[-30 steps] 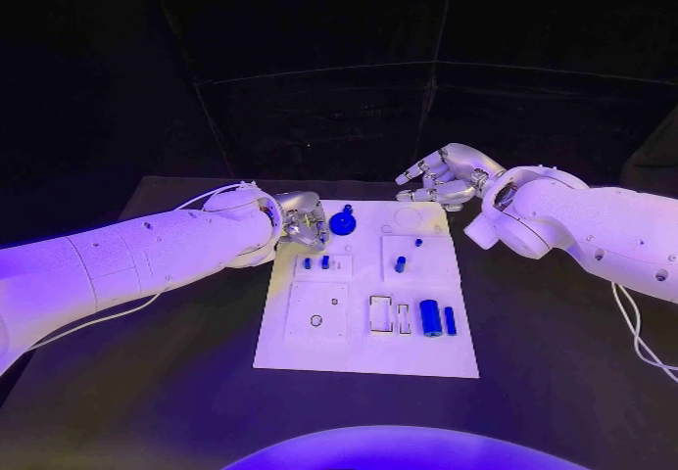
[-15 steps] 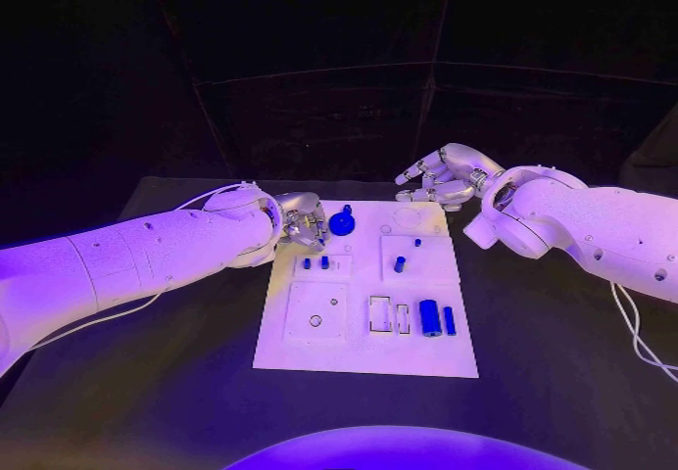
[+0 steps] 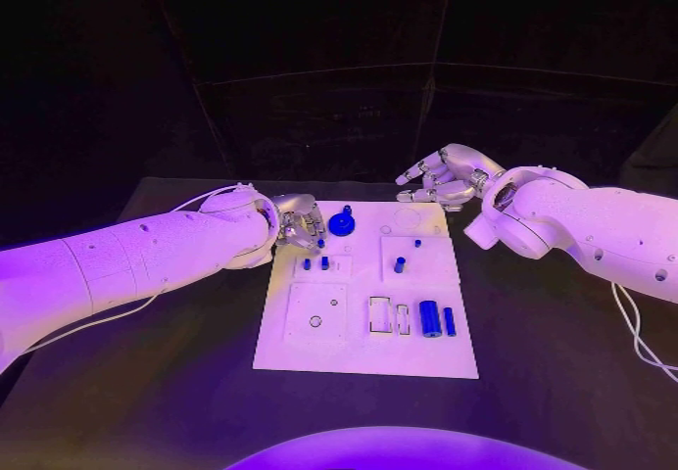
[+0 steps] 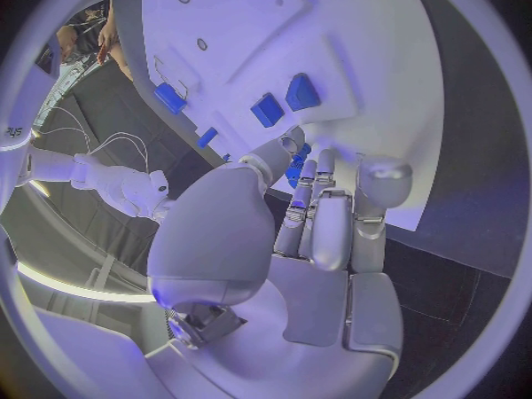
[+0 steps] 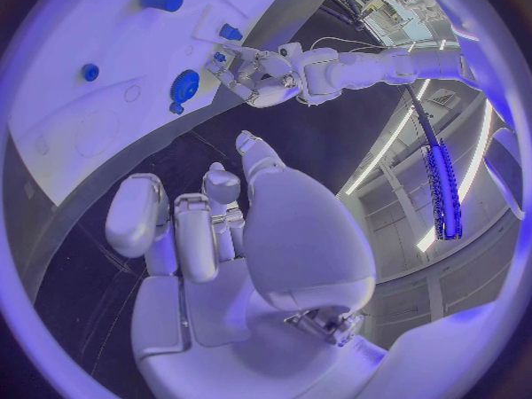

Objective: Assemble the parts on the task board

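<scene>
Blue part [image 3: 342, 223] at left hand [image 3: 300, 221] fingertips, unclear grip

both arms inward, left hand [image 3: 298, 221] with fingers [image 4: 314, 226] curled, right hand [image 3: 447, 176] loosely curled, empty

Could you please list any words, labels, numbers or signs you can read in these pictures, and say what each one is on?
No readable text.
The task board carries only outlines and holes, no letters or numbers.
The blue parts are unmarked.
The left hand and right hand bear no legible label.
</scene>
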Available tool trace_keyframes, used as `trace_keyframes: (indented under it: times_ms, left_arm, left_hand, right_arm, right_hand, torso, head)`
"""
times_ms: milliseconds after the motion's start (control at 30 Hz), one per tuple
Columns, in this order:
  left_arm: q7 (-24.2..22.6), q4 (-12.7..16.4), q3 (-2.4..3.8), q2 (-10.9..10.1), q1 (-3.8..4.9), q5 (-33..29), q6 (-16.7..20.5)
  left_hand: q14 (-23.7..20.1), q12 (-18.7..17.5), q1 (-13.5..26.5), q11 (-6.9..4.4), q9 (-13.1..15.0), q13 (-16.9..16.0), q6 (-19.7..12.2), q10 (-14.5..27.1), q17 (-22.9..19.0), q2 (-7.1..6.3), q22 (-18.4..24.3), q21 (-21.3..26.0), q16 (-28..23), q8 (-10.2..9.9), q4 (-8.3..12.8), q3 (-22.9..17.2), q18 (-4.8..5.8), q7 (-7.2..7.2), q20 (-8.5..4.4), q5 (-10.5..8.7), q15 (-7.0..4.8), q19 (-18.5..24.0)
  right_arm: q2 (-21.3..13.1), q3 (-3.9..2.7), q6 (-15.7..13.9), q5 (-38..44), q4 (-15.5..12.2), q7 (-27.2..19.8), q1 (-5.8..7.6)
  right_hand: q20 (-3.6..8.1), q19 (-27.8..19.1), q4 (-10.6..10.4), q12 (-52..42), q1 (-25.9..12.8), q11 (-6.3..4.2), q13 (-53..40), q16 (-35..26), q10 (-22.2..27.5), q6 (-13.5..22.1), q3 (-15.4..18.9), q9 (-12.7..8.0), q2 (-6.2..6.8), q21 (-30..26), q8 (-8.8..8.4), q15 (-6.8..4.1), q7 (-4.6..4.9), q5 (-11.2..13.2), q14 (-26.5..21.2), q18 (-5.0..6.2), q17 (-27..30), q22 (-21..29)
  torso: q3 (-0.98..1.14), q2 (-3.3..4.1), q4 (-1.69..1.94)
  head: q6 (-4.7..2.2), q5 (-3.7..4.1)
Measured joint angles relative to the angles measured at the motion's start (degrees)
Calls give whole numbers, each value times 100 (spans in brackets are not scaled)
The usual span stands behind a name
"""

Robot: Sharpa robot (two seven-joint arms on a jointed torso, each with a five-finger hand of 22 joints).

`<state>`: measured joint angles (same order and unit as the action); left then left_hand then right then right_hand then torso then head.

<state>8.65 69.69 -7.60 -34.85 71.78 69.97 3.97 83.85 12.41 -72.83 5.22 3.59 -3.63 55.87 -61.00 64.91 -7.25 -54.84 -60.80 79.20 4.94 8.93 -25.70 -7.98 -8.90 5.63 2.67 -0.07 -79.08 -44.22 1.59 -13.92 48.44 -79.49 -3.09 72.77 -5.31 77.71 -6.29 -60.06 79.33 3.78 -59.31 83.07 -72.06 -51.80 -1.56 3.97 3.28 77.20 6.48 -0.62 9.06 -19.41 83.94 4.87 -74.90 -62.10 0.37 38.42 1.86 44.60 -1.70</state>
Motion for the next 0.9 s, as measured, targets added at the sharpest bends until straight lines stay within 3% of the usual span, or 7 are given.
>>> trace_keyframes:
  times_ms: [200, 333, 400, 500, 667, 800, 900]
  left_arm:
    - [2, 63, 0, -137, 0, -3, 12]
    - [2, 109, 0, -259, 0, -18, 61]
    - [-11, 127, 0, -331, 0, -46, 128]
    - [-110, 135, 1, -445, -1, -194, 318]
    - [-620, 130, 2, -607, 4, -1097, 726]
    - [-1249, 179, 2, -738, 15, -2478, 1032]
    - [-1745, 289, 2, -862, 19, -3666, 1140]
  left_hand:
    - [0, 0, 0, 21, 8, -5, 0, 20, -8, 0, 7, 0, 0, 0, -10, 10, 0, 0, 0, 0, 0, 0]
    - [0, 0, 0, 21, 13, -5, 0, 20, -8, 0, 7, 0, 0, 0, -15, 15, 0, 0, 0, 0, 0, 0]
    - [0, 0, 0, 21, 19, -11, 1, 20, -10, 0, 7, 13, 0, 0, -15, 15, 0, 0, 0, 0, 0, 0]
    - [21, 0, 0, 21, 37, -16, 81, 20, -21, 0, 57, 61, 0, 11, -15, 15, 0, -47, 11, 0, 21, 11]
    - [21, 228, -119, -33, 60, -115, 281, -365, -244, 222, 435, 433, -121, 117, -71, -41, 0, -8, 20, 0, 21, 201]
    - [-376, 333, -53, -46, 66, -150, 393, -375, -1259, 301, 1381, 1358, -692, 178, -141, -24, -181, 0, 9, 0, 5, 721]
    - [-796, 399, -28, 2, 44, -155, 357, -202, -2181, 381, 1719, 1776, -1251, 178, -230, -7, -179, -35, 42, 0, 48, 1010]
  right_arm:
    - [-13, 0, 0, 27, 26, 10, 0]
    - [-38, 0, -8, 123, 87, 37, 0]
    - [-57, 0, -10, 270, 131, 72, 0]
    - [-84, 0, -5, 640, 191, 145, 0]
    - [-147, 0, 31, 1503, 180, 294, -40]
    - [-217, 0, 55, 2356, 73, 446, -109]
    - [-248, 0, 69, 2991, -23, 571, -189]
  right_hand:
    - [-1, -26, 14, 101, 2, -10, 126, -111, 100, 0, -14, 0, -2, -34, 19, 0, 0, 0, 0, 0, 0, 73]
    - [28, -173, 89, 1324, 68, -33, 1303, -477, 828, -46, -111, 5, -62, -201, 83, 0, -42, 7, 0, 8, 233, 346]
    - [41, -252, 101, 1909, 156, -44, 1768, -839, 1138, -200, -234, 21, -42, -308, 150, -7, -55, 85, -7, 94, 673, 529]
    - [52, -280, 118, 2930, 273, -42, 2652, -1246, 1189, -430, -520, 22, 18, -410, 189, -31, -67, 236, -31, 93, 1114, 696]
    - [37, -265, 197, 3847, 395, -29, 3492, -1528, 1075, -664, -879, 10, 141, -416, 194, -32, -68, 330, -31, 93, 1419, 701]
    - [8, -236, 251, 4297, 417, 29, 3912, -1578, 1146, -809, -1062, 5, 222, -467, 194, -29, -119, 454, -29, 92, 1475, 751]
    - [-5, -248, 241, 4512, 334, 41, 4151, -1602, 1210, -827, -1133, -3, 345, -516, 177, -10, -136, 578, -10, 92, 1508, 861]
  torso:
    - [-1, 0, 0]
    - [-7, -1, 0]
    - [-8, -2, 0]
    - [-13, -4, 0]
    - [-18, -8, 0]
    - [-18, -16, -1]
    - [-23, -14, -1]
  head:
    - [-26, 9]
    - [-40, 14]
    - [-42, 15]
    - [-59, 17]
    - [-92, 56]
    - [-129, 120]
    - [-157, 169]
